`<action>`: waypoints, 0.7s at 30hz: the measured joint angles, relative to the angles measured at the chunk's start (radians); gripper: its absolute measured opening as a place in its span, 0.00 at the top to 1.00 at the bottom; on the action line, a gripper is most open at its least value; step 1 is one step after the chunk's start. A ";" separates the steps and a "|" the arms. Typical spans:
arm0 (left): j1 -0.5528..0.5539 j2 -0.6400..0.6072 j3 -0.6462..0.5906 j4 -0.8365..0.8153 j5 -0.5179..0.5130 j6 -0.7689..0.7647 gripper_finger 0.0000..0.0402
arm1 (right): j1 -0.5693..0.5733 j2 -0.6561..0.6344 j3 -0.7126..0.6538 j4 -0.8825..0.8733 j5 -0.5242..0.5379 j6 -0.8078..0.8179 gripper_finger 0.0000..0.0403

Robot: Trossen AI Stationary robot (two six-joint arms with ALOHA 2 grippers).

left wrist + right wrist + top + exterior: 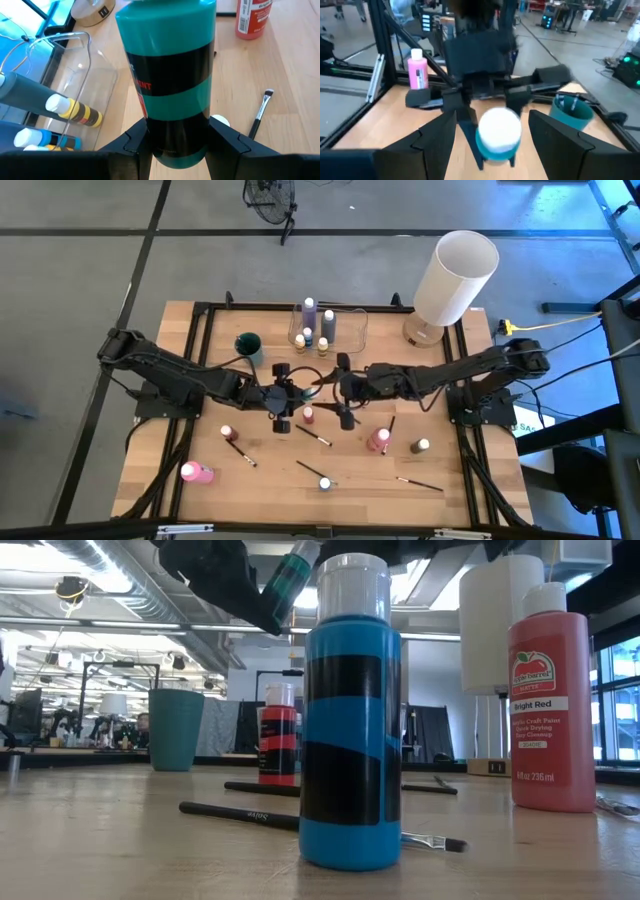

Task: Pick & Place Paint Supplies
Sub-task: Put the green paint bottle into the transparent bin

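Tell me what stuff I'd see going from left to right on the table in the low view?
Teal cup, small red bottle, big blue bottle, bright red bottle. A dark paintbrush lies along the front, running behind the blue bottle.

The table (200,430) is pale, matt wood planking in a black metal frame. The teal paint bottle (170,75) looks like smooth, glossy plastic with a black label band, and the container (85,65) at the left of the left wrist frame is clear, shiny plastic.
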 joint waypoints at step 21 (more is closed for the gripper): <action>0.000 0.000 0.000 -0.001 -0.002 0.000 0.67 | -0.010 0.044 0.048 -0.042 -0.019 0.003 0.37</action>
